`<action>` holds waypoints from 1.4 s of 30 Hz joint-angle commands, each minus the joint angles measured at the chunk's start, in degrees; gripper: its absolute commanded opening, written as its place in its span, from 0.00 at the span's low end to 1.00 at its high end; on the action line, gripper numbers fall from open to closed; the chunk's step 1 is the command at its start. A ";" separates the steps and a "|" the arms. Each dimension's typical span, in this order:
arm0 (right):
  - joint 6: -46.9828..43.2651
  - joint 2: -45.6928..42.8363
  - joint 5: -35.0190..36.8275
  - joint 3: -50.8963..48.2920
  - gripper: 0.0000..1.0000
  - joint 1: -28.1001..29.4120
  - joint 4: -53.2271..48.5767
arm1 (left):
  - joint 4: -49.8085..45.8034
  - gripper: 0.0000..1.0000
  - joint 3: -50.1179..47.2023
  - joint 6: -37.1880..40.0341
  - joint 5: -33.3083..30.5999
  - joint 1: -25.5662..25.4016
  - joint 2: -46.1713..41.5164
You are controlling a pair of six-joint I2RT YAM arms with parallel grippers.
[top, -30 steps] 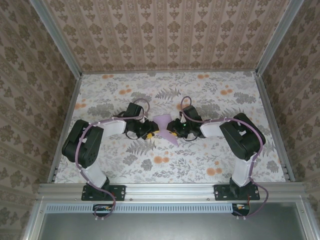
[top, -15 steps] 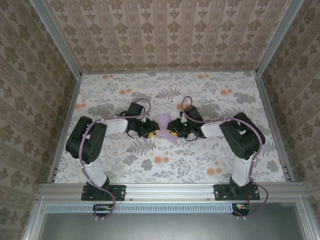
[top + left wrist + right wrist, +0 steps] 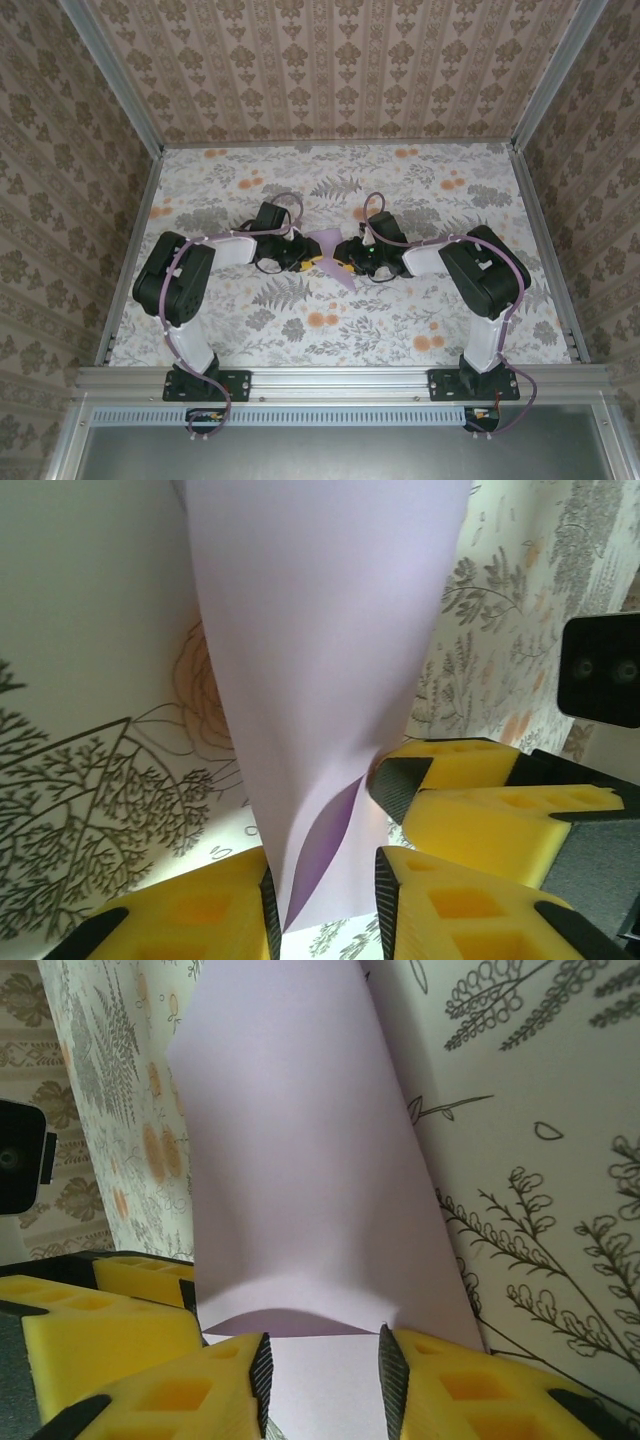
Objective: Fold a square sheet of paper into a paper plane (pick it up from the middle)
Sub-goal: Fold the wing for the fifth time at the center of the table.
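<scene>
- From above: both arms reach in to the middle of the table (image 3: 400,330). The left gripper (image 3: 308,262) and right gripper (image 3: 338,265) are nose to nose, with the lilac paper (image 3: 326,242) between them. I'd say a fold is being shaped, not yet pressed flat. There is bare table on every side and the walls (image 3: 330,70) are well off.
- Left wrist: the paper (image 3: 320,680) bows downward, its lower corner between the left gripper (image 3: 325,895) pads. The pads stand partly apart, and I can't tell whether they bite. The right gripper's fingers (image 3: 480,815) sit just beside the sheet's edge, so room is tight.
- Right wrist: the paper (image 3: 300,1160) arches into the right gripper (image 3: 322,1375), pads partly apart, grip unclear. The next move likely calls for closing evenly on the bend without the grippers knocking together.
</scene>
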 commanded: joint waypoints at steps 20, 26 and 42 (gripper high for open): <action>-32.13 -15.65 16.95 -4.14 0.66 3.86 -11.83 | 1.39 0.02 -0.38 -1.22 2.06 -0.45 -0.59; -44.75 -19.61 32.21 -6.59 0.63 11.95 -13.66 | 0.37 0.02 0.53 -2.01 1.89 -0.75 -0.85; -59.97 -8.44 51.31 -1.78 0.61 22.64 -8.36 | -0.96 0.02 1.44 -3.52 1.88 -0.84 -1.92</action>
